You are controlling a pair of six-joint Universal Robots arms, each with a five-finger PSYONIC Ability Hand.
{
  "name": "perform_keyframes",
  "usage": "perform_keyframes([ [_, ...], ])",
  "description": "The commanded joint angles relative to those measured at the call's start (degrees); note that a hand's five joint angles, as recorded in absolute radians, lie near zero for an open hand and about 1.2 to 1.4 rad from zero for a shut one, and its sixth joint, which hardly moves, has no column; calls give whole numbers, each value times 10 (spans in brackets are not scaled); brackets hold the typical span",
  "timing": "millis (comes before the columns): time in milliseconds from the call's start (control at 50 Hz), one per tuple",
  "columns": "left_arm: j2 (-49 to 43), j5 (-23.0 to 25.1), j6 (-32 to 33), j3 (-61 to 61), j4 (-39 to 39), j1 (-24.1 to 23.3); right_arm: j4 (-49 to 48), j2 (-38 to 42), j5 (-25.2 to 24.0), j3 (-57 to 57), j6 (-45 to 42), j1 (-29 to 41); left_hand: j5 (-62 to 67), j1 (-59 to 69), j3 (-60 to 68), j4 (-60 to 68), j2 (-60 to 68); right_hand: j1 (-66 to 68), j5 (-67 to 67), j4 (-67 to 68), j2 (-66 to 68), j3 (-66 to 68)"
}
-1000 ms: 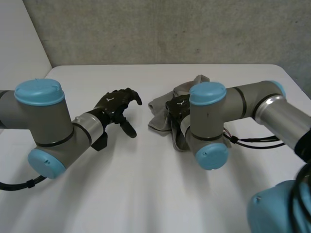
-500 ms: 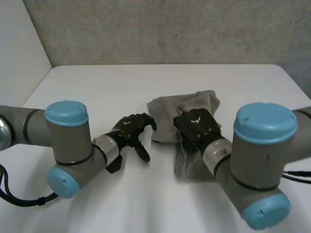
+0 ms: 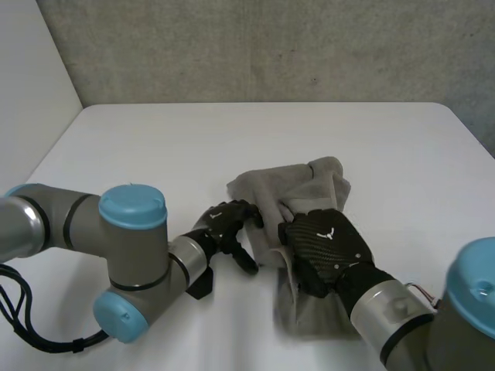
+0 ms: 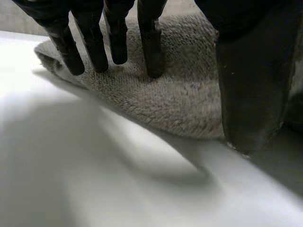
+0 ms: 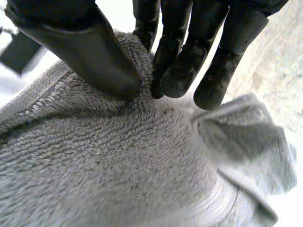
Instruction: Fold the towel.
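Note:
A crumpled grey towel lies in a heap on the white table, right of the middle. My right hand holds its near part up off the table. In the right wrist view the thumb and fingertips pinch a raised fold of the towel. My left hand is at the towel's left edge. In the left wrist view its straight fingers reach onto the towel, with the thumb standing apart beside it and nothing gripped.
Bare white table stretches to the left and far side of the towel. A grey wall stands behind the table's far edge. Both arms' grey joints with light-blue caps crowd the near side.
Both arms have swung toward the near side. The right hand has drawn the towel nearer with it. The left hand has come across to the towel's left edge.

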Motion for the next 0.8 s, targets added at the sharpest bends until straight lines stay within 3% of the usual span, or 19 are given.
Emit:
perform_keyframes([
  [20, -2, 1, 3, -3, 2, -11, 0, -60, -20, 5, 31, -22, -2, 1, 5, 9, 4, 48, 43, 33, 58, 31],
  [100, -2, 1, 4, -2, 1, -13, 0, -71, -21, 7, 30, -32, 6, 9, 13, 18, 12, 48, 43, 33, 58, 31],
  [140, -2, 0, 5, -2, 1, -13, 0, -71, -21, 8, 30, -33, 75, 78, 82, 87, 81, 48, 43, 33, 58, 31],
  [160, -1, -1, 4, -2, 0, -13, 0, -70, -20, 11, 30, -33, 298, 301, 305, 310, 305, 48, 43, 33, 58, 31],
  [180, -1, -1, 4, -2, 0, -13, 0, -69, -19, 12, 29, -34, 300, 303, 307, 312, 307, 48, 43, 33, 58, 31],
  [200, 2, -1, 1, -4, 1, -13, 0, -69, -19, 12, 29, -34, 504, 507, 511, 515, 510, 48, 43, 33, 58, 31],
  [320, 21, 0, -2, -5, 1, -9, -1, -68, -18, 13, 24, -38, 603, 606, 610, 614, 609, 48, 43, 33, 58, 31],
  [460, 51, -4, -11, -8, 1, 7, -1, -69, -19, 12, 24, -48, 603, 606, 610, 615, 609, 48, 43, 33, 58, 31],
  [660, 130, 1, -9, -17, 0, 79, 0, -109, -23, -2, 24, -54, 603, 606, 610, 615, 609, 48, 43, 33, 58, 31],
  [740, 142, 7, -9, -26, 5, 77, 0, -117, -23, -2, 25, -56, 578, 581, 585, 590, 584, 48, 43, 33, 58, 31],
  [780, 142, 18, -6, -35, 9, 57, -1, -117, -23, 2, 25, -56, 26, 29, 33, 37, 32, 48, 43, 33, 58, 31],
  [800, 142, 18, -6, -35, 9, 57, -1, -117, -23, 2, 25, -56, 23, 26, 30, 34, 29, 48, 43, 33, 58, 31],
])
